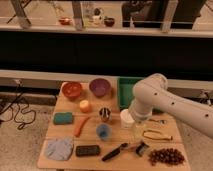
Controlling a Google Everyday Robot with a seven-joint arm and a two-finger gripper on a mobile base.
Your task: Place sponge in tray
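The sponge is a teal-green block lying flat on the left side of the wooden table. The green tray stands at the table's back right, and my white arm covers most of it. My gripper hangs below the arm over the middle right of the table, just right of a white cup and far to the right of the sponge. Nothing shows in the gripper.
A red bowl and a purple bowl stand at the back. An orange fruit, a carrot, a metal cup and a blue cup fill the middle. A blue cloth, a black block, a brush and grapes line the front.
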